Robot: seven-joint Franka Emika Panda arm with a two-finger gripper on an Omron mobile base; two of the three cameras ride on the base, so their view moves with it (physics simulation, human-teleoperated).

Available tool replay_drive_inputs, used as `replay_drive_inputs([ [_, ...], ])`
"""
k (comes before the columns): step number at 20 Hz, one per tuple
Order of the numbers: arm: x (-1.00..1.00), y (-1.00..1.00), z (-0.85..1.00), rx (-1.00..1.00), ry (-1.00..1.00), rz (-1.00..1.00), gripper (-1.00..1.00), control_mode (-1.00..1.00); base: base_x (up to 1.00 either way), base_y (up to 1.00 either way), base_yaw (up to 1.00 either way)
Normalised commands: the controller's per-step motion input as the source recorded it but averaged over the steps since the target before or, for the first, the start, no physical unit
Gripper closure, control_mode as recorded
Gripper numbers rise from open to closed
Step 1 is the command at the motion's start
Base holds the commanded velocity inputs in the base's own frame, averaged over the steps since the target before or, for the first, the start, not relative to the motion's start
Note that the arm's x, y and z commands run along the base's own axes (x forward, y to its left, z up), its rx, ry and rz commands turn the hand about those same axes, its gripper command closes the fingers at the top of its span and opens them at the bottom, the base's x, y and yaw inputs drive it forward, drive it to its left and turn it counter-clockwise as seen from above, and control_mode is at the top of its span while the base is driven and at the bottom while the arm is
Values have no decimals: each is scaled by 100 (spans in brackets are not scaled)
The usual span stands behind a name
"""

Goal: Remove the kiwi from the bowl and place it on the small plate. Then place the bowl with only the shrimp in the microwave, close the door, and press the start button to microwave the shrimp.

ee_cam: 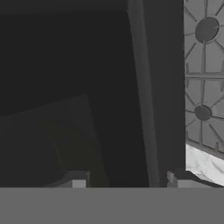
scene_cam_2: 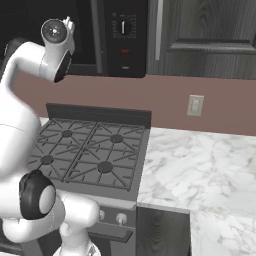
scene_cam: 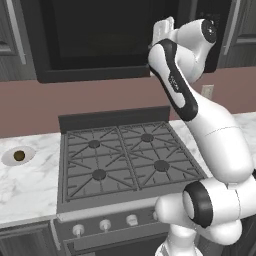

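Observation:
The black microwave point(scene_cam: 100, 40) hangs above the stove with its door point(scene_cam: 105, 30) flat against the front. The kiwi point(scene_cam: 19, 156), a dark lump, lies on the small plate point(scene_cam: 10, 159) on the counter at the far left. My arm is raised, with the hand up against the right part of the door, next to the control panel point(scene_cam_2: 125, 35). In the hand view my gripper point(ee_cam: 127, 180) faces the dark window beside the grey lower edge of the door frame. Its fingertips point(ee_cam: 78, 179) stand apart with nothing between them. The bowl and the shrimp are hidden.
A gas stove point(scene_cam: 125, 155) with grey grates and front knobs point(scene_cam: 105, 225) sits below the microwave. White marble counter point(scene_cam_2: 200, 165) runs on both sides. A wall outlet point(scene_cam_2: 195, 105) and grey cabinet doors point(scene_cam_2: 210, 35) are to the right.

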Motion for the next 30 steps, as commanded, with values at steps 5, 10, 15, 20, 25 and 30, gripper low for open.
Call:
replay_drive_inputs([
  [5, 38, 0, -82, -4, -5, 1, -100, -100, 0, 0, 0],
  [10, 21, 0, -76, -6, 0, 0, -100, -100, 0, 0, 0],
  [15, -62, -23, -6, 0, -2, -8, -100, -100, 0, 0, 0],
  [20, -100, -62, 0, 7, -4, -18, -100, -100, 0, 0, 0],
  [25, -88, -98, -22, 13, -1, -14, -100, -100, 0, 0, 0],
  [30, -5, -100, -21, 16, -6, -4, -100, -100, 0, 0, 0],
])
